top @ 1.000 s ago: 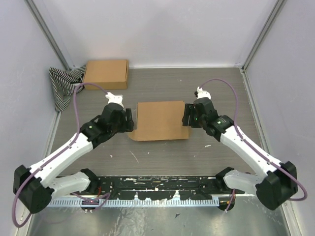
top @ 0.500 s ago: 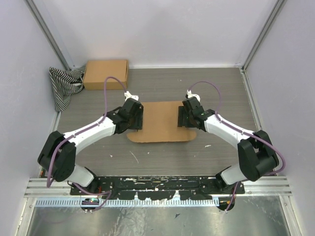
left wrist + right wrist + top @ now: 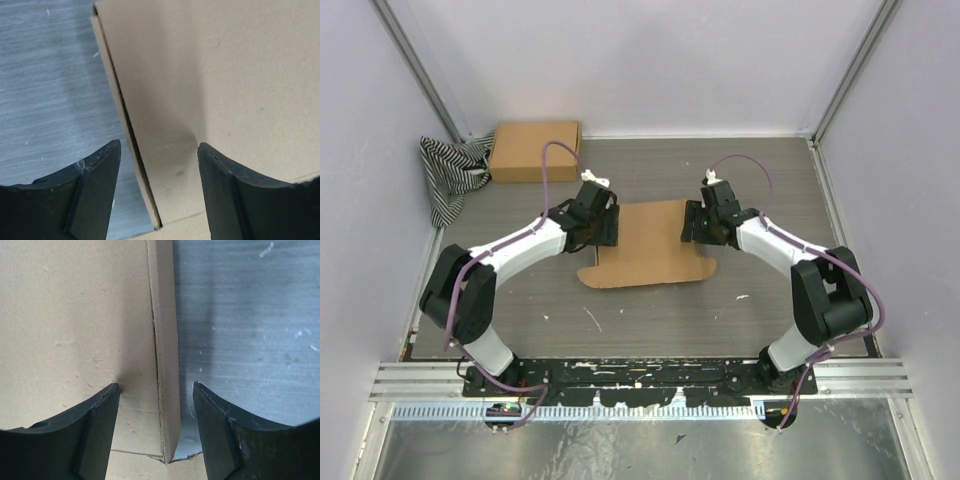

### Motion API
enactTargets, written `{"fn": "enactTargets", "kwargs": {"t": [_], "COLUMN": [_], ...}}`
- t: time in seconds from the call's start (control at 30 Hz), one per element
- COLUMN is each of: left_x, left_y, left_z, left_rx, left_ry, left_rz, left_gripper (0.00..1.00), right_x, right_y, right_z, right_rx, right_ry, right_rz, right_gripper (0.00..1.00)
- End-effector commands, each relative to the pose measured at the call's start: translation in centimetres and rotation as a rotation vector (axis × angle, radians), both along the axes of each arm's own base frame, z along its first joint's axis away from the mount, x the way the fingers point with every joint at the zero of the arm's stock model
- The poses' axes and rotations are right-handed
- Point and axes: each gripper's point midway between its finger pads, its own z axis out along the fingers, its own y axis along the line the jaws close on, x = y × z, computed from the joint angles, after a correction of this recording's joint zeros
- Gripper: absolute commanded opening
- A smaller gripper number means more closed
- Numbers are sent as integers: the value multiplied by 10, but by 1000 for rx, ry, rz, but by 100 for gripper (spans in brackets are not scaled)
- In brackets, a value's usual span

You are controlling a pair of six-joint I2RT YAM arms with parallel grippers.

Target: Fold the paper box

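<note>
Paper box (image 3: 645, 245): flat on the table, long axis running from arm to arm.
Left gripper (image 3: 603, 228) stood at the box's left short edge and right gripper (image 3: 692, 222) at its right short edge, both equally near. Each was spread wide, jaws straddling the folded side strip and clasping nothing.

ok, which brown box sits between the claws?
The flat paper box mid-table, with the left claw and right claw at its sides; the other box sits far-left.
</note>
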Motion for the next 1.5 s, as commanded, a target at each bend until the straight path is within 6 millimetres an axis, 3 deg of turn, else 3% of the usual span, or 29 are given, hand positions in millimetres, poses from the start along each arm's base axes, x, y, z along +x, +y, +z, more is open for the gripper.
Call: {"fn": "enactTargets", "kwargs": {"t": [0.0, 0.2, 0.43, 0.57, 0.67, 0.77, 0.9, 1.03, 1.17, 1.47], "left_x": [30, 65, 100, 107, 94, 58, 13, -17, -24, -19], "left_y": [-14, -18, -30, -13, 10, 24, 34, 33, 30, 28], "left_z": [11, 12, 25, 45, 62, 62, 52, 57, 52, 21], "left_rx": [-108, -137, -189, -127, -76, -104, -177, -235, -218, -166], "left_ry": [-4, 13, 3, -45, -76, -63, -73, -116, -138, -105], "left_rz": [-20, -17, -18, 22, 68, 76, 73, 43, 9, 5], "left_gripper": [69, 68, 67, 69, 71, 71, 71, 71, 71, 72], "right_x": [36, 63, 80, 89, 81, 47, -11, -47, -59, -49], "right_y": [20, 29, 22, 7, -9, -13, -6, 1, 3, 4], "right_z": [23, 26, 34, 58, 82, 87, 67, 57, 49, 29], "right_rx": [87, 126, 131, 115, 81, 104, 147, 155, 150, 106], "right_ry": [-70, -57, -71, -132, -183, -194, -171, -178, -189, -166], "right_rz": [52, 61, 29, -20, -63, -46, 25, 62, 69, 77], "right_gripper": [65, 64, 64, 65, 66, 72, 83, 87, 88, 88]}}
